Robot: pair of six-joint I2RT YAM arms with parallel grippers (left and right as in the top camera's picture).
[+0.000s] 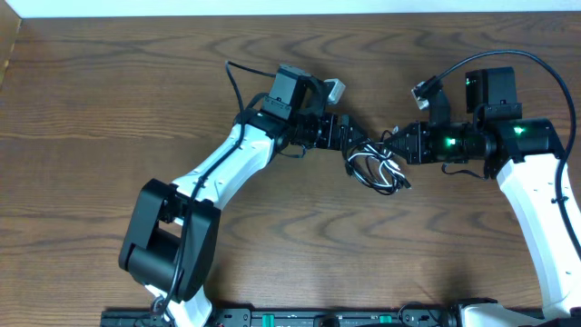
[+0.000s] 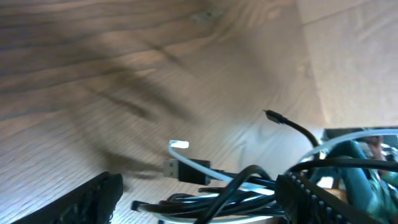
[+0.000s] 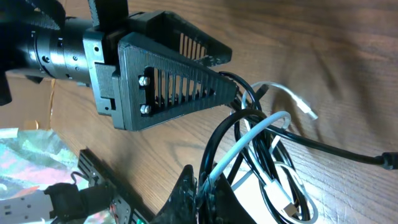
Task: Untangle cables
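The cables (image 1: 377, 169) hang as a small tangle of black loops and one white cord above the table's middle, between the two grippers. My left gripper (image 1: 352, 138) stands open at the tangle's left; in the left wrist view the cables (image 2: 236, 194) hang between its fingers (image 2: 93, 199), with a USB plug (image 2: 186, 169) pointing away. My right gripper (image 1: 393, 145) comes from the right. In the right wrist view it (image 3: 208, 194) is shut on a white cord and black strands of the cables (image 3: 273, 155), with the left gripper's ribbed finger (image 3: 174, 81) just above the loops.
The wooden table (image 1: 109, 109) stretches beneath the tangle. A black rail (image 1: 300, 318) runs along the front edge. The right arm's own thick black wire (image 1: 545, 65) arcs over its wrist. Both arm bases stand along the near edge.
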